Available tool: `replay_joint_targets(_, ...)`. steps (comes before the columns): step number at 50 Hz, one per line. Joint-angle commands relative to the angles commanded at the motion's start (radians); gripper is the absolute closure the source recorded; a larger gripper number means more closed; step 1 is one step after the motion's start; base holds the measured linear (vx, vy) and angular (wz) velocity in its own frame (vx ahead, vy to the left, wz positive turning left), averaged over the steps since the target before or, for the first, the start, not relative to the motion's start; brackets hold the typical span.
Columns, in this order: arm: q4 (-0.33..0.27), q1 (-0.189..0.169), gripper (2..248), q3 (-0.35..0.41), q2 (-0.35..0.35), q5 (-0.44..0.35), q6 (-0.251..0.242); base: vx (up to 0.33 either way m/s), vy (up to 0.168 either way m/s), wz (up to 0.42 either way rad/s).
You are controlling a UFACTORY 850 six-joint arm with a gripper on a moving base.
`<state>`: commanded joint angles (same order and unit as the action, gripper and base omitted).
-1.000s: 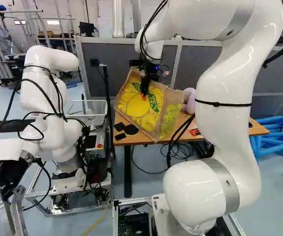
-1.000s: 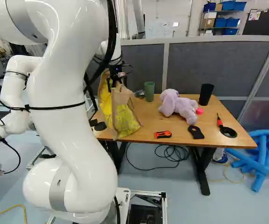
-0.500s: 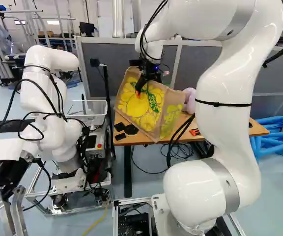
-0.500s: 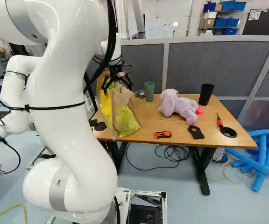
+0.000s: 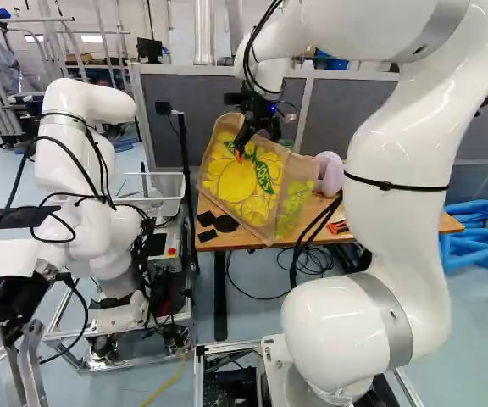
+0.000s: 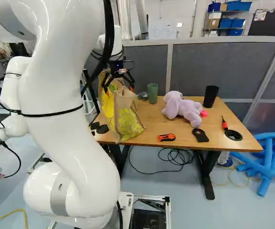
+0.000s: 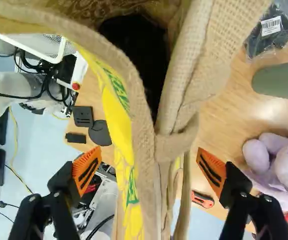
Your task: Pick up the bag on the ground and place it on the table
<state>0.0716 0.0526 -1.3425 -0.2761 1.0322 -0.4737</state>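
Observation:
The jute bag (image 5: pixel 248 182), tan with yellow print, stands on the left end of the wooden table (image 6: pixel 152 126), leaning somewhat. In the right base view my gripper (image 6: pixel 118 88) is at the bag's upper edge, fingers spread. The wrist view has the gripper (image 7: pixel 149 170) open, one orange pad (image 7: pixel 87 170) on either side of the bag's rim and handle (image 7: pixel 171 145), with gaps between. The bag's dark open mouth shows ahead of the fingers.
On the table are a green cup (image 6: pixel 153 93), purple plush toy (image 6: pixel 183 109), black cup (image 6: pixel 210 96), orange cutter (image 6: pixel 166 137), tape roll (image 6: pixel 233 135) and flat black pieces (image 5: pixel 225 223). Another robot (image 5: pixel 87 170) stands left; a grey partition (image 6: pixel 228 67) is behind.
The gripper has opened, its fingers parting from the bag's top edge. It has since risen slightly, and the arm's links have shifted. The bag stays in place on the table.

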Motion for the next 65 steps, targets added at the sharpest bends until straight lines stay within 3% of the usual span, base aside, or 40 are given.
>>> replay_joint_targets(38, 0.000, -0.003, 3, -0.031, 0.085, 0.146, 0.000, 0.000, 0.000, 0.000)
replay_joint_targets(65, 0.000, -0.041, 3, -0.088, 0.118, 0.228, 0.000, 0.000, 0.000, 0.000)
